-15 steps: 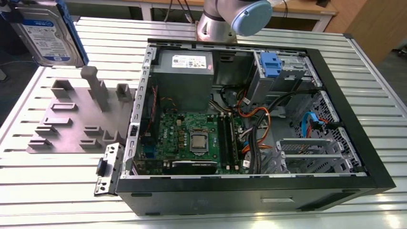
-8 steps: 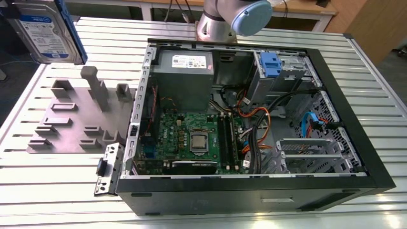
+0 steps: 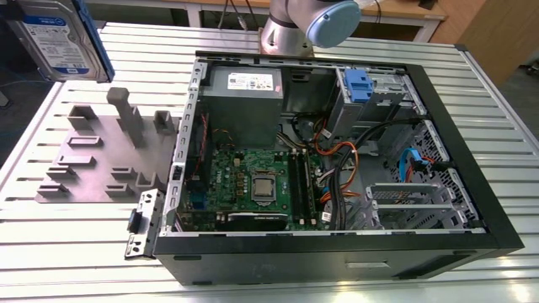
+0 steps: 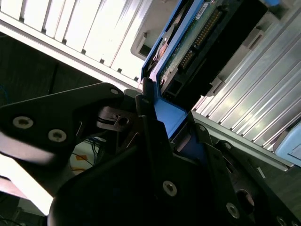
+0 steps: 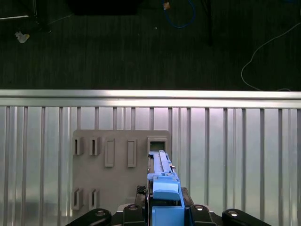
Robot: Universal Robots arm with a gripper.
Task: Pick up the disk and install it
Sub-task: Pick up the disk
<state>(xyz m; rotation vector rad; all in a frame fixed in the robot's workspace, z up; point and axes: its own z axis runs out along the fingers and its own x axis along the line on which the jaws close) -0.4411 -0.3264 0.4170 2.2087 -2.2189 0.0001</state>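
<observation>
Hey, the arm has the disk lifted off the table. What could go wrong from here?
1. The gripper clamps the disk by its thin blue rail, so the disk may tilt or slip while it is carried.
2. Loose orange and black cables crowd the open computer case beside the drive bay. The disk might snag them or knock the case's rim.

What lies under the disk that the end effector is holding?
In the first wrist view, a grey slotted holder plate lies under the disk, on the ribbed metal table. The disk and the end effector cover part of that plate.
</observation>
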